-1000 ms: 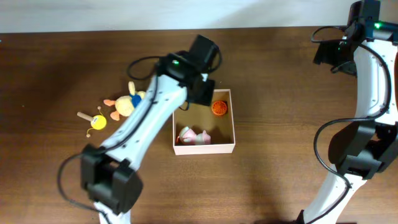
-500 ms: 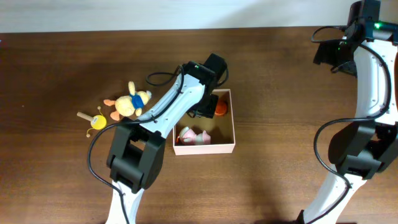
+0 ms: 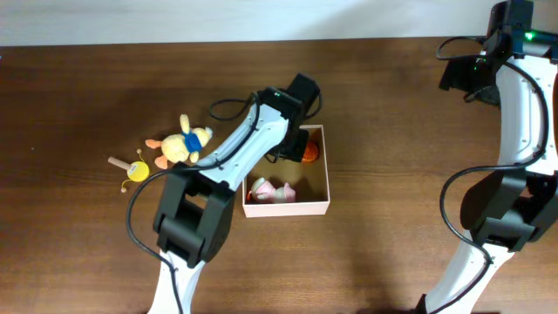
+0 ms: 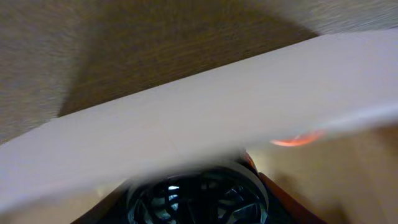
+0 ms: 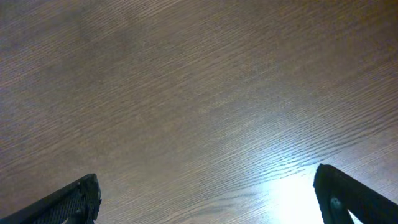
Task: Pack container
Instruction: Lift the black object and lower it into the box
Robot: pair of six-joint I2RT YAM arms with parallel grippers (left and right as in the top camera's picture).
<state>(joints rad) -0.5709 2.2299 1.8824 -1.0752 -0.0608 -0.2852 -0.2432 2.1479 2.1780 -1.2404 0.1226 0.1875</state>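
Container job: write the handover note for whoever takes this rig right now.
Left claw: low over the container, next to the orange toy; whether it grips anything is unclear, as its wrist view is blurred.
Right claw: open, empty, above bare table.
Done: pink toy and orange toy lie in the container.
Left: yellow plush and small yellow stick toy lie on the table beside the container; pack both.

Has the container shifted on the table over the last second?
No. The container sits where it was: its walls keep the same gap to the yellow plush toy and to the far edge of the table.
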